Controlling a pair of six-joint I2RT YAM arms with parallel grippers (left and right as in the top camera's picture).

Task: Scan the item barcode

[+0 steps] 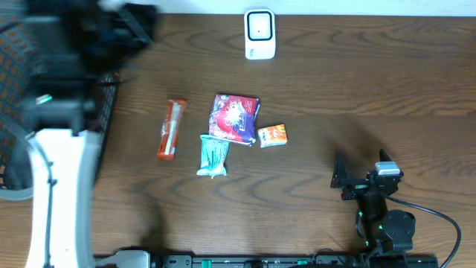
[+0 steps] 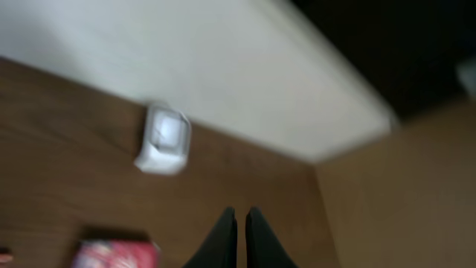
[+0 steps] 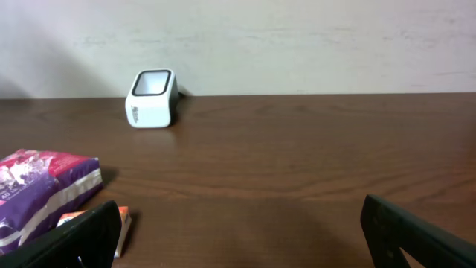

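Dark wooden table (image 1: 357,82) filled the overhead view. A white scanner (image 1: 259,33) stood at its far edge, well apart from the goods. Four items lay in a loose group at mid-table: an orange bar (image 1: 172,129) on the left, a purple packet (image 1: 234,117) in the middle, a teal packet (image 1: 213,155) just below it, and a small orange packet (image 1: 272,135) just beside its right edge. The left arm (image 1: 59,186) showed as a blurred mass at the left; the right arm (image 1: 379,219) sat near the front right.

In the left wrist view, which was blurred, the left gripper (image 2: 239,231) had its jaws pressed together and held nothing. It was raised above the table, with the scanner (image 2: 163,139) and a pale wall (image 2: 245,82) beyond, and the purple packet (image 2: 115,254) at the lower left.

In the right wrist view, the right gripper (image 3: 239,210) sat low over the table, jaws spread wide with only bare wood between them. The scanner (image 3: 152,98) faced it from the far edge. The purple packet (image 3: 44,190) and small orange packet (image 3: 125,222) lay by the left finger.
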